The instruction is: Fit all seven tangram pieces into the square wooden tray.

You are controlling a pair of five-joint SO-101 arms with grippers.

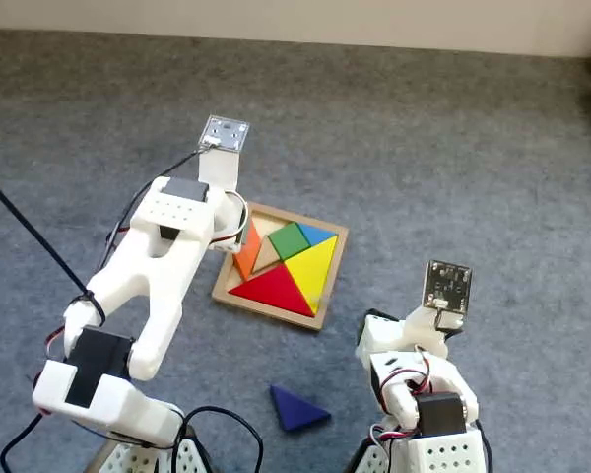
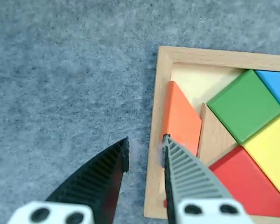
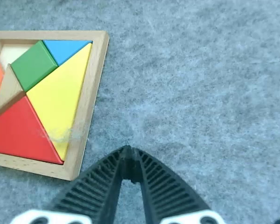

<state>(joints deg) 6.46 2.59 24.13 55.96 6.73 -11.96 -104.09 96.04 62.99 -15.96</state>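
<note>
The square wooden tray (image 1: 266, 306), at table centre, holds six pieces while the left gripper (image 2: 145, 140), narrowly open astride its left rim, appears to be seating the orange parallelogram (image 2: 179, 116); next, the dark blue triangle (image 1: 297, 407), loose on the near side, needs picking up, the right gripper (image 3: 130, 158) resting closed.

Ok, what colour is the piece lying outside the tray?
Dark blue. That triangle shows best in the high view.

Six pieces are lying in the tray (image 1: 336, 273). A loose triangle (image 1: 297, 407) is lying on the carpet (image 1: 453, 148) in front of it, well apart. The left gripper (image 2: 145, 140) is straddling the tray's left wall, one finger seemingly touching the parallelogram (image 2: 181, 116) inside. The right gripper (image 3: 130, 154) is hanging over the carpet to the tray's right.
</note>
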